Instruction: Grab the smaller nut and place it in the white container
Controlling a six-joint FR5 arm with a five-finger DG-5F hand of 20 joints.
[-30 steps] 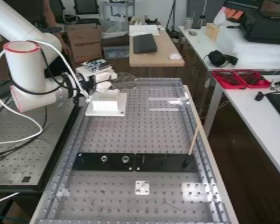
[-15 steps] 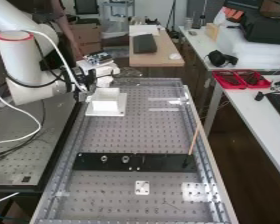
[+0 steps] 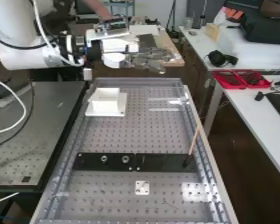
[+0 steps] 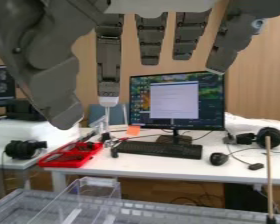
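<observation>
Beyond the bench's far end, my hand (image 3: 148,59) is up in the air in the high view, fingers extended and holding nothing. The wrist view has the hand (image 4: 151,39) with straight fingers and its thumb apart from them. The white container (image 3: 106,102) stands on a white base plate near the bench's far left, lower and nearer than the hand, not touching it. On the flat black bar (image 3: 165,162) stand the larger nut (image 3: 104,159) and the bearing (image 3: 125,159). I cannot make out the smaller nut.
A thin wooden stick (image 3: 194,141) stands at the bar's right end. Clear plastic pieces (image 3: 165,104) lie near the bench's far right. Red trays (image 3: 241,79) rest on the side table. A monitor (image 4: 177,100) stands beyond in the wrist view.
The arm has lifted and swung to the right, carrying my hand from low behind the white container to a higher place beyond the bench's far end. The container and the parts on the bar have stayed put.
</observation>
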